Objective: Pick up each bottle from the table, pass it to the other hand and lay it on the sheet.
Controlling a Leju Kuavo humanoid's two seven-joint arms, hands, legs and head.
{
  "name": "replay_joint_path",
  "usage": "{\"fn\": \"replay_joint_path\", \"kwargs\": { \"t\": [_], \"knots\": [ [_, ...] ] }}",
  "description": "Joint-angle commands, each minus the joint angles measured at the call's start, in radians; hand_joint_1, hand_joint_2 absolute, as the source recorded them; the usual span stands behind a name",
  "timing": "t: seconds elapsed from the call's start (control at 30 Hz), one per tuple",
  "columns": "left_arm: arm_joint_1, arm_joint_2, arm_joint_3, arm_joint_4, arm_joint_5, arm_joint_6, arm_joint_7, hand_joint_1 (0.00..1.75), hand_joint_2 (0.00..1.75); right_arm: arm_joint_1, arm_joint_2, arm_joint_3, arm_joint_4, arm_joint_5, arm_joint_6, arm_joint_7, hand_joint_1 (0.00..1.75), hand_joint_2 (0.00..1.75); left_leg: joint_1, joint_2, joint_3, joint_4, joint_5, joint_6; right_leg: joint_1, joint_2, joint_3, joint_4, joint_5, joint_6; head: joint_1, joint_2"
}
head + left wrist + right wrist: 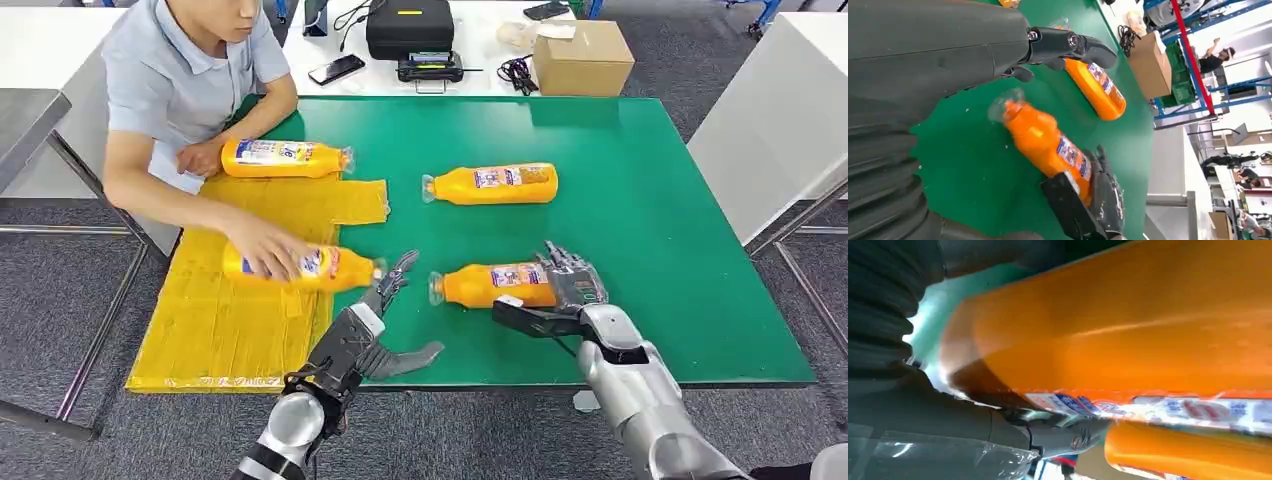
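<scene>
Several orange bottles lie on their sides. The near bottle is held just above the green table, cap pointing left. My right hand grips its base end, fingers behind it and thumb in front. My left hand hovers open just left of that cap, holding nothing. A far bottle lies mid-table. Two more bottles lie on the yellow sheet; a person's hand rests on the nearer one.
The person sits at the table's left side, both arms over the sheet. Behind the table stands a white desk with a cardboard box, a black case and a phone. Another white table stands to the right.
</scene>
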Motion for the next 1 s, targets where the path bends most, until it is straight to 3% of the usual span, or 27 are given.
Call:
{"fn": "replay_joint_path", "kwargs": {
  "t": [0.03, 0.13, 0.17, 0.37, 0.47, 0.67, 0.87, 0.93, 0.97, 1.0],
  "knots": [
    [-0.035, -0.007, -0.012, 0.068, 0.001, -0.004, 0.003, 0.0, 1.75, -0.027, -0.01, -0.04, 0.135, -0.01, 0.019, -0.01, 1.62, 1.75, 0.002, -0.002, 0.003, 0.0, 0.0, -0.002, 0.002, -0.003, 0.004, -0.001, -0.001, -0.003, 0.0, 0.0],
    [-0.035, -0.007, -0.012, 0.068, 0.001, -0.004, 0.003, 0.0, 1.75, -0.027, -0.01, -0.04, 0.135, -0.01, 0.019, -0.01, 1.62, 1.75, 0.002, -0.002, 0.004, 0.0, -0.001, -0.002, 0.002, -0.002, 0.005, -0.001, -0.001, -0.003, 0.0, 0.0],
    [-0.035, -0.007, -0.012, 0.068, 0.001, -0.004, 0.003, 0.0, 1.75, -0.027, -0.01, -0.04, 0.135, -0.01, 0.019, -0.01, 1.75, 1.75, 0.001, -0.001, 0.003, 0.0, 0.0, -0.001, 0.001, -0.002, 0.003, -0.001, -0.001, -0.002, 0.0, 0.0],
    [-0.037, -0.007, -0.012, 0.07, 0.002, -0.005, 0.003, 0.0, 1.75, -0.03, -0.007, -0.029, 0.138, -0.012, 0.025, -0.011, 1.75, 1.75, 0.002, -0.002, 0.004, 0.0, -0.001, -0.002, 0.002, -0.003, 0.005, -0.001, -0.001, -0.003, 0.0, 0.0],
    [-0.072, -0.007, -0.036, 0.111, 0.017, -0.027, -0.013, 0.0, 1.75, -0.03, -0.092, -0.01, 0.227, -0.123, 0.113, -0.114, 1.75, 1.75, 0.002, -0.003, 0.004, -0.001, 0.0, -0.002, 0.002, -0.004, 0.006, -0.002, -0.001, -0.003, 0.0, 0.0],
    [-0.086, -0.007, -0.048, 0.13, 0.04, -0.024, -0.023, 0.0, 1.75, 0.002, -0.136, 0.006, 0.21, -0.245, 0.157, -0.193, 1.75, 1.75, 0.002, -0.005, 0.008, 0.0, 0.0, 0.0, 0.002, -0.006, 0.01, -0.004, -0.001, -0.002, 0.0, 0.0],
    [-0.049, -0.007, -0.003, 0.102, 0.321, 0.149, -0.04, 0.0, 1.75, 0.1, -0.058, -0.06, -0.021, -0.522, 0.229, -0.211, 1.75, 1.75, 0.003, -0.005, 0.012, -0.001, 0.0, -0.001, 0.003, -0.005, 0.015, -0.005, -0.001, -0.003, 0.001, 0.0],
    [-0.057, -0.007, 0.014, 0.161, 0.437, 0.16, -0.04, 0.0, 1.75, 0.077, -0.006, -0.068, -0.063, -0.568, 0.236, -0.211, 1.75, 1.75, 0.004, -0.002, 0.013, -0.002, -0.001, -0.002, 0.004, -0.003, 0.015, -0.006, 0.0, -0.004, 0.0, 0.0],
    [-0.061, -0.007, 0.037, 0.2, 0.529, 0.205, -0.073, 0.0, 1.75, 0.06, 0.048, -0.088, -0.11, -0.639, 0.248, -0.266, 1.75, 1.75, 0.003, 0.002, 0.015, -0.001, -0.002, -0.001, 0.003, 0.001, 0.016, -0.005, 0.0, -0.003, 0.001, 0.0],
    [-0.067, -0.007, 0.048, 0.228, 0.536, 0.2, -0.09, 0.0, 1.75, 0.055, 0.066, -0.08, -0.142, -0.646, 0.253, -0.235, 1.75, 1.75, 0.003, 0.002, 0.014, -0.001, -0.002, -0.002, 0.003, 0.001, 0.016, -0.005, 0.0, -0.004, 0.001, 0.0]
  ]
}}
